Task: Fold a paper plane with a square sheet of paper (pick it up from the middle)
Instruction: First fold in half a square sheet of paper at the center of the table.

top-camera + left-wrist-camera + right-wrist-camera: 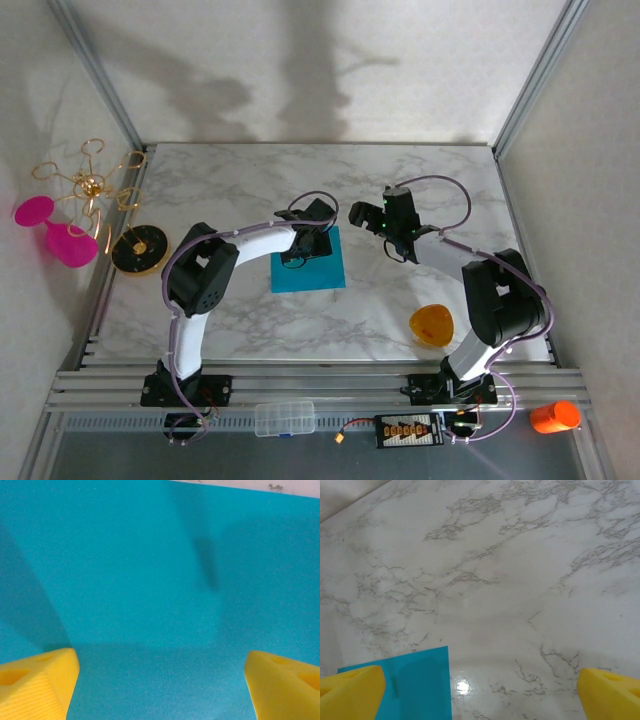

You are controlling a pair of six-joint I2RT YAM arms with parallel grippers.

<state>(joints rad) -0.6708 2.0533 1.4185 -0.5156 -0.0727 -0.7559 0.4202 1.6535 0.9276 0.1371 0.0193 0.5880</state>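
Left gripper (300, 247) hangs low over the square sheet of paper (322, 272), jaws spread wide w/ nothing between them. In the left wrist view its two yellow fingers (37, 682) sit at the lower corners of the frame, and flat teal paper (150, 580) covers nearly everything btwn and above them. It is probably parked there bc the task wants the sheet picked up from the middle. Whether the tips touch the paper can't be told.

Right gripper (366, 214) is also spread and empty, just right of the sheet in the top view, center frame. Its wrist cam shows a corner of the paper (420, 685) at lower left beside one yellow finger (350, 692), w/ bare marble beyond. Likely it is held off to one side so the left arm has room, ready to help w/ a crease.

Sheet lies flat and unfolded on the marble tabletop (240, 180), mid-frame; no plane shape yet. Small orange bowl (432, 325) sits lower right, well apart from the paper.

No brands or labels readable; paper is plain.
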